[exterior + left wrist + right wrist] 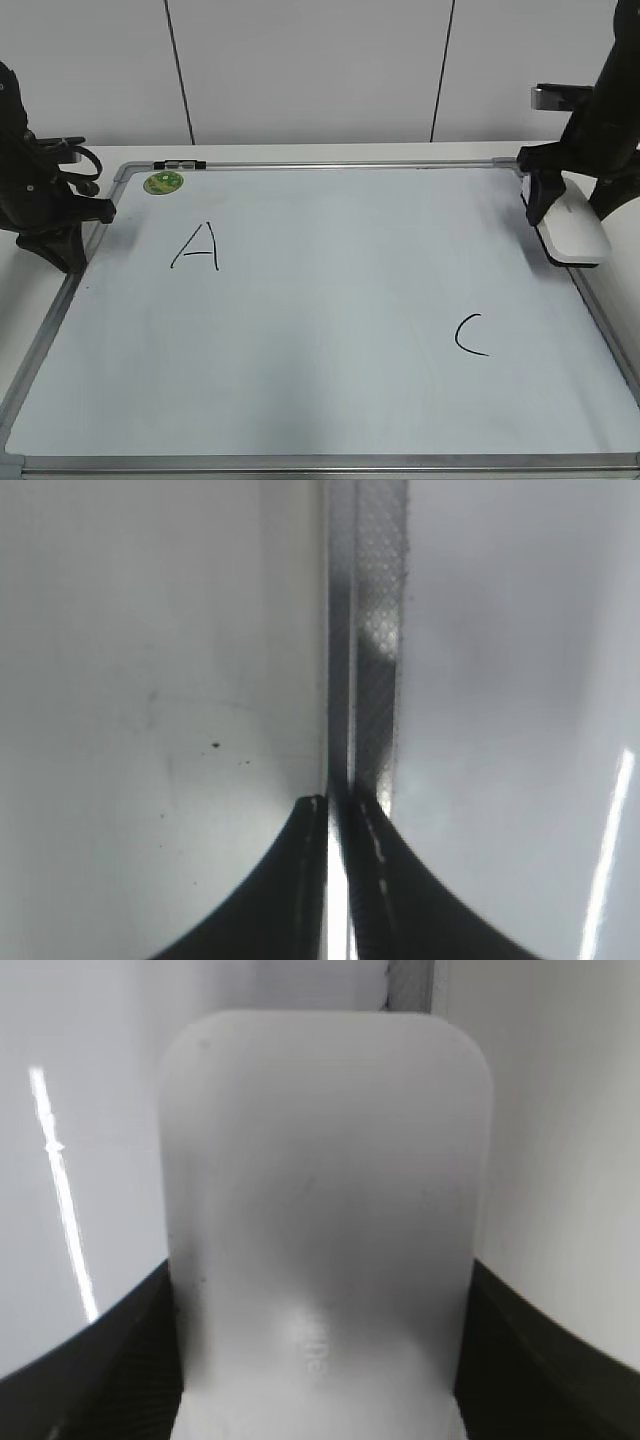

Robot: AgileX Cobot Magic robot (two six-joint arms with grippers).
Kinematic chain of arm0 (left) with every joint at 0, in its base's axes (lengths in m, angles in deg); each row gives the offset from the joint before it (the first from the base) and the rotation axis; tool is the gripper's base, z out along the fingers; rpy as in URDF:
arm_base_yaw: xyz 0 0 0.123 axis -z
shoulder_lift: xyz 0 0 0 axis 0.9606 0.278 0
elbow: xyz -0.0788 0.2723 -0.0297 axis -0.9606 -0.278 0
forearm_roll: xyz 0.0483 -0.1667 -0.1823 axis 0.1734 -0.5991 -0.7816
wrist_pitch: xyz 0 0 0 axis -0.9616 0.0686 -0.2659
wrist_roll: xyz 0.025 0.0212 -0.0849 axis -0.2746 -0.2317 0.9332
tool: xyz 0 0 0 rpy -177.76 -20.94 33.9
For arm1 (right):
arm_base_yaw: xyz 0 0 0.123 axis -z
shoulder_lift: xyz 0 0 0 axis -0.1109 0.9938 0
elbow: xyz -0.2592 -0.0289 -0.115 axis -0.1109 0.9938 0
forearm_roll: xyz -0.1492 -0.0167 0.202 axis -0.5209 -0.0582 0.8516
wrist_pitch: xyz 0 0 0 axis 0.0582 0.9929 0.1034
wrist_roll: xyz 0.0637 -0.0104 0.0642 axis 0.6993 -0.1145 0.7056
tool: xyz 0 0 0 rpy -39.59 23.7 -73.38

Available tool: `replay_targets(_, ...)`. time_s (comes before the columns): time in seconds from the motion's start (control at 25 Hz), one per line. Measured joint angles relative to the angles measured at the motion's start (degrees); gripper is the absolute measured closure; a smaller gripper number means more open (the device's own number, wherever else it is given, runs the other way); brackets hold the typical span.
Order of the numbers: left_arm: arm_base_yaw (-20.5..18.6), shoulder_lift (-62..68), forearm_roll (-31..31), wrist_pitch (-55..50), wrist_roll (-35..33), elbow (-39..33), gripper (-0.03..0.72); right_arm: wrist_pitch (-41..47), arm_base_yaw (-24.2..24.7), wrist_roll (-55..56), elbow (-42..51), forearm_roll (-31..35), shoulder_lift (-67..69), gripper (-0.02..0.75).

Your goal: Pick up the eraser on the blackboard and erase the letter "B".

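We see the worktop [60,330], a pale surface, almost wholly covered by the blackboard [330,330], a white dry-erase board in a grey metal frame whose far edge runs close to the worktop's back edge. No letter "B" shows anywhere on the board; the stretch between the other two letters is bare white.

The left arm [35,190] stands at the worktop's left edge, near the far-left corner, over the board's frame. In the left wrist view we find the left end effector [338,810] with its dark fingers [300,880] drawn together, only a thin bright slit between them, holding nothing, above the grey frame strip [370,630].

The right arm [605,110] comes down at the far-right corner of the worktop. The right end effector [565,215] is clamped on the eraser [575,235], which sits tilted over the board's right frame, close to the far-right corner; we cannot tell whether its underside touches the board. In the right wrist view the eraser [325,1220] fills the middle, pressed between black fingers [110,1360] on either side.

A black letter A [197,247] is written toward the far-left part of the board, and a black letter C [470,335] lies toward the near-right. A small round green magnet [163,182] sits on the board beside the far-left corner, next to a dark clip [180,163] on the far frame.
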Motion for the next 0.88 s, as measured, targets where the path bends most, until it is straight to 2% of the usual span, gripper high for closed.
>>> replay_targets(0.88, 0.00, 0.00, 0.00, 0.00, 0.00, 0.00, 0.639, -0.31, 0.00, 0.00, 0.00, 0.14, 5.01, 0.214)
